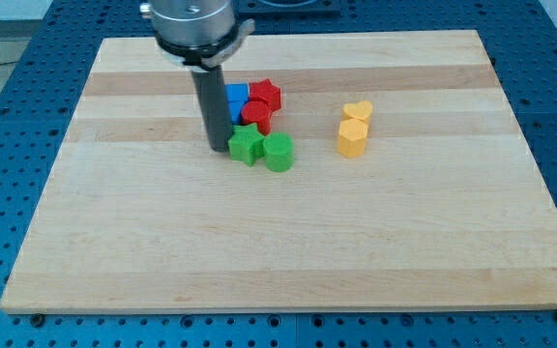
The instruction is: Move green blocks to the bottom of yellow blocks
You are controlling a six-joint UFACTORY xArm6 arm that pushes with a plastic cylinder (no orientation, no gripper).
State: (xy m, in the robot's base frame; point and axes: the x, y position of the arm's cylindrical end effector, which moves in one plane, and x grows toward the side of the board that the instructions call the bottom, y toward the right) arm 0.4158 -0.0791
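A green star block and a green round block sit side by side and touching, just left of the board's centre. My tip rests right against the green star's left side. Two yellow blocks stand to the view's right: a yellow heart above and a yellow hexagonal block below it, touching. The green blocks lie to the left of the yellow pair, at about the level of the lower yellow block.
A red star block and a red round block sit just above the green blocks. A blue block is partly hidden behind my rod. The wooden board lies on a blue perforated table.
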